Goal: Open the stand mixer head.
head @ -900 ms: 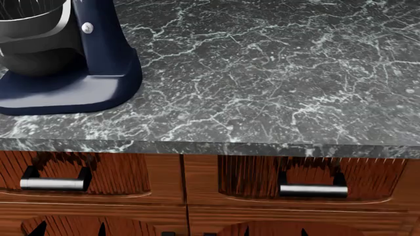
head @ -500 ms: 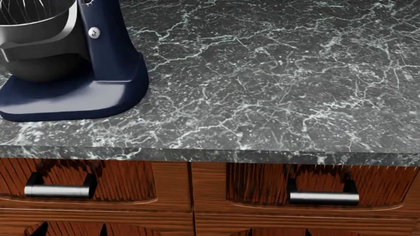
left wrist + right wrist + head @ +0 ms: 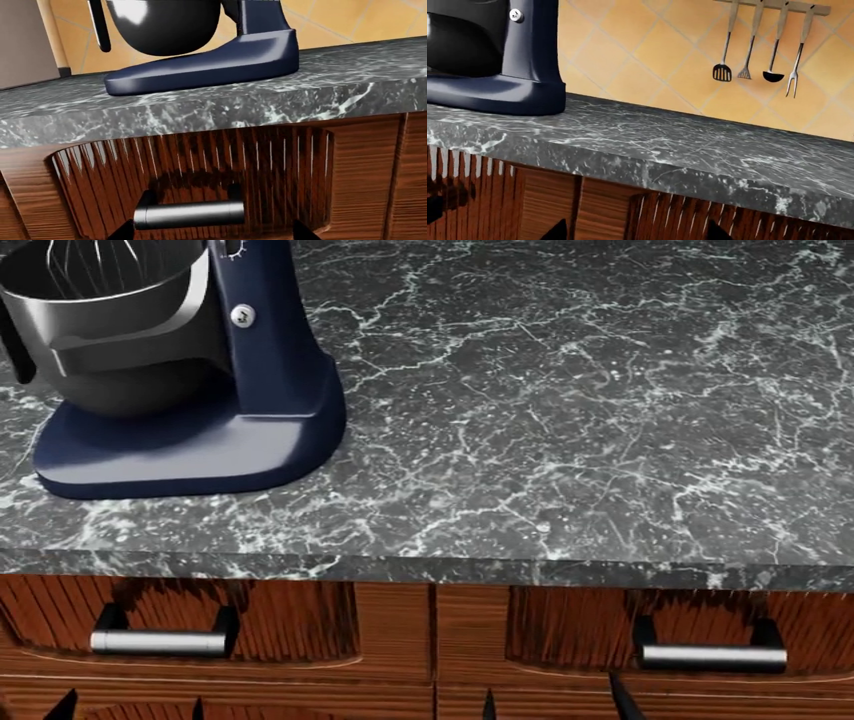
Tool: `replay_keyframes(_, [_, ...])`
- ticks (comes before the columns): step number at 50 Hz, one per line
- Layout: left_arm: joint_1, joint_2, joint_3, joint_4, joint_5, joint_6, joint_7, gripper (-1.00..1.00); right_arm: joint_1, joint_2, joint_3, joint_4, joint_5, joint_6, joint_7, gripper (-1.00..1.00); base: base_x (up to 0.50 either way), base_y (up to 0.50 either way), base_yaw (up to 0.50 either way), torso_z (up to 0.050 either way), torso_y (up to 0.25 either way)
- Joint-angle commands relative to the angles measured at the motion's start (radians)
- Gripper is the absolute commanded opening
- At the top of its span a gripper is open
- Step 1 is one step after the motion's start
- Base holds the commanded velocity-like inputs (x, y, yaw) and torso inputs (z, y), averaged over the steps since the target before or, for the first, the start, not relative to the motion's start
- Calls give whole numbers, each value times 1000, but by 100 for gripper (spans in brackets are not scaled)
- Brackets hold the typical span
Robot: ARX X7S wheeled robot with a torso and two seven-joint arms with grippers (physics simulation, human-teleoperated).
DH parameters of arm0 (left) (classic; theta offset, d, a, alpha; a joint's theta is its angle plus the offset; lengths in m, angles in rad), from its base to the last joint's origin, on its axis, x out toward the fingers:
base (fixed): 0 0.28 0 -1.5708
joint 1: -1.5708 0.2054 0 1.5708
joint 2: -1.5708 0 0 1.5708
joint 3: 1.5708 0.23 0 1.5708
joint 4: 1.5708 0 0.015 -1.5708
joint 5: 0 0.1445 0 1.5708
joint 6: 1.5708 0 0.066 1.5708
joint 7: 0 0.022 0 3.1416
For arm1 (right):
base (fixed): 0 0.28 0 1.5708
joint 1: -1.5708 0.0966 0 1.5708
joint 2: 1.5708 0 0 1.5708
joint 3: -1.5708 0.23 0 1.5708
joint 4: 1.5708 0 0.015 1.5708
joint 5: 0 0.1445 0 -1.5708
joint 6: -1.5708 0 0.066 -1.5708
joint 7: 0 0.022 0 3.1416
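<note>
The navy-blue stand mixer (image 3: 254,430) stands on the dark marble counter at the head view's upper left. Its dark grey bowl (image 3: 114,335) has a wire whisk (image 3: 100,265) inside, and the blue column (image 3: 260,330) rises to the right of it. The light grey mixer head is out of view in every frame. The mixer base also shows in the left wrist view (image 3: 220,60) and the right wrist view (image 3: 500,95). My left gripper (image 3: 212,234) is open, low in front of a drawer handle (image 3: 190,214). My right gripper (image 3: 636,232) is open, below the counter edge by the drawer fronts.
Wooden drawers with metal bar handles (image 3: 160,642) (image 3: 710,656) sit under the counter edge (image 3: 427,570). Utensils hang on a rail (image 3: 760,45) on the orange tiled wall. A grey upright surface (image 3: 23,45) stands beside the mixer.
The head view has shifted, so the mixer now shows further right and lower, and more of the whisk has come into sight. The drawer handles have slid right and down.
</note>
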Motion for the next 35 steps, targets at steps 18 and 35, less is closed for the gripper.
replay_keyframes(18, [-1, -23, 18, -35, -2, 67, -10, 100, 23, 16, -45, 30, -28, -23, -40, 100, 166, 500, 0, 0, 0])
replay_keyframes(35, [-9, -35, 41, -40, -16, 53, -28, 100, 27, 35, -78, 42, -14, -51, -53, 100, 61, 189, 0, 0, 0])
